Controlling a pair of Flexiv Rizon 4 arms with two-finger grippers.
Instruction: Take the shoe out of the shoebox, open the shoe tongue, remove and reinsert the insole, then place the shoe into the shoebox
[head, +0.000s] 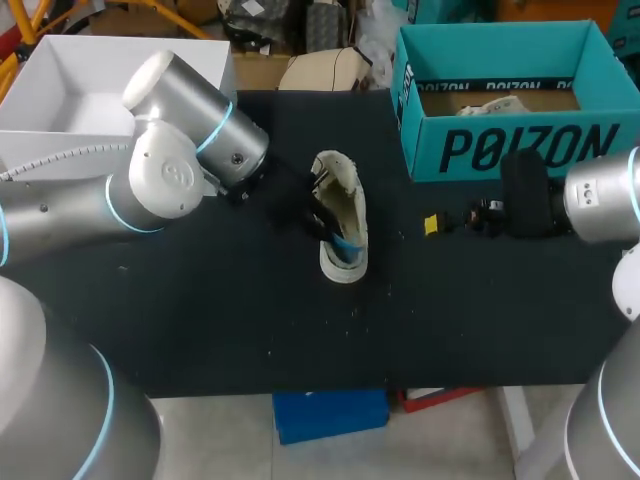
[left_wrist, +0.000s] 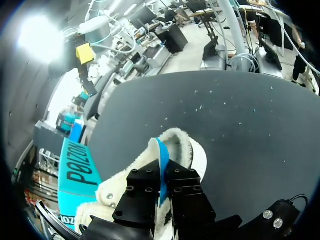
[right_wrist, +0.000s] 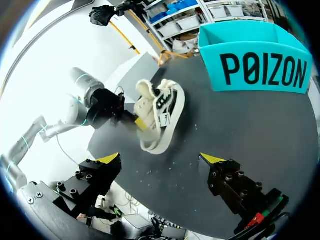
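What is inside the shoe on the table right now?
A blue insole stands on edge in the shoe, pinched by the left gripper. The insole's lower part is hidden inside the shoe.

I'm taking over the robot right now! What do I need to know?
Left gripper: shut on the blue insole, at the shoe's opening.
Right gripper: open, empty, above the table.
Shoe: out of the teal shoebox, on the table.
Done: shoe taken out.
Left: the insole looks only partly out. Pull it out, put it back in, then put the shoe into the shoebox.
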